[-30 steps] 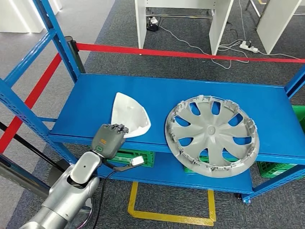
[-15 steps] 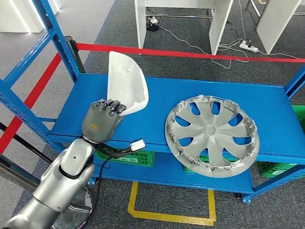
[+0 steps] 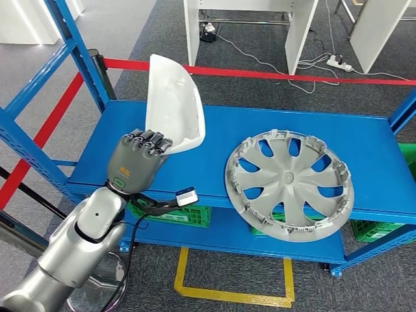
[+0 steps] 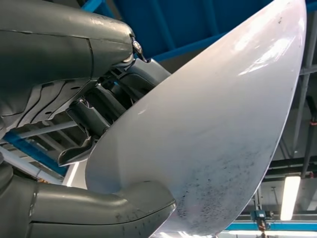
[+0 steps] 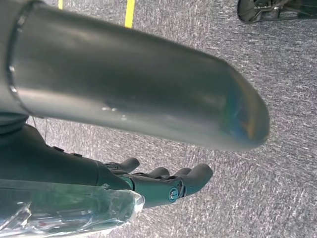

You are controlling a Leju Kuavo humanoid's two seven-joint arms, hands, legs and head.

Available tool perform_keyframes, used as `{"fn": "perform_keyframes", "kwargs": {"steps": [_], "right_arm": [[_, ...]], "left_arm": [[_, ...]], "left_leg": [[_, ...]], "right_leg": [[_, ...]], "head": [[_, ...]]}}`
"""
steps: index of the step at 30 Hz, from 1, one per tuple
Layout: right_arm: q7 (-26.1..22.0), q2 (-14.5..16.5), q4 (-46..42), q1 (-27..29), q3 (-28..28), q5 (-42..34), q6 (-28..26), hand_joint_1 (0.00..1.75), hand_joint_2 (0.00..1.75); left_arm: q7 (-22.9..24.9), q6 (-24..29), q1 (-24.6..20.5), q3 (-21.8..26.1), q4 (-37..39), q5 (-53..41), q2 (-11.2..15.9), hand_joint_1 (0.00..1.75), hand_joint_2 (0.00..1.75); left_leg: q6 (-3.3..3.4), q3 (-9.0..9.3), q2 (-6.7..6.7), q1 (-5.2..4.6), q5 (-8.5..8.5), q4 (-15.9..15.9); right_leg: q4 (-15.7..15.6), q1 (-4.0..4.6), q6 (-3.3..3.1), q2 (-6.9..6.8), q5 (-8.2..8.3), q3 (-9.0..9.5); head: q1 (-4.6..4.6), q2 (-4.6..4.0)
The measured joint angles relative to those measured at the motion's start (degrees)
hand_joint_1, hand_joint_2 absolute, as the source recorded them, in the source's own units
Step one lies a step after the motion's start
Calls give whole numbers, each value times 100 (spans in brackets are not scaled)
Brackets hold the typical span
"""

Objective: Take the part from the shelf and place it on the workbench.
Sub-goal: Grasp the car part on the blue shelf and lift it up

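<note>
White part, a curved shell-like plastic cover, is off the shelf board and held tilted up on edge above the left portion of the blue shelf, its concave inner face turned toward the head camera. Left robot hand grips it at the lower edge: dark fingers wrap over the rim in the head view, and in the left wrist view the thick grey thumb presses against the smooth outer face of the part while the darker fingers close in from the other side. Outer face shows fine dark speckling near one end. Silver left arm comes in from the lower left, with a black cable and a small white connector hanging just below the wrist, in front of the shelf's front edge. Grey wheel cover lies flat on the right half of the same shelf, well apart from the part, its rim overhanging the front edge. Green crates sit on the lower level. Red barrier tape runs behind the shelf over grey carpet; yellow floor marking lies in front. Right robot hand hangs over the carpet in the right wrist view, fingers loosely extended and apart, holding nothing.
</note>
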Motion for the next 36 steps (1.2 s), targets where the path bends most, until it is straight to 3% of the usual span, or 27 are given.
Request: {"fn": "perform_keyframes", "kwargs": {"steps": [8, 36], "right_arm": [[-86, 0, 108, -122, -312, 378, -2, 0, 0], [-259, 1, 255, -252, -705, 854, 46, 0, 0]], "left_arm": [[-352, -502, 179, 219, -5, 31, -71, 175, 175], [-364, -432, 527, 451, -36, 17, -11, 175, 175]], "left_leg": [[0, -1, 0, 0, 0, 0], [1, -7, 0, -3, -1, 7]], "right_leg": [[0, 0, 0, 0, 0, -2], [-2, -4, 4, -1, 3, -4]], "head": [[1, 0], [1, 0]]}}
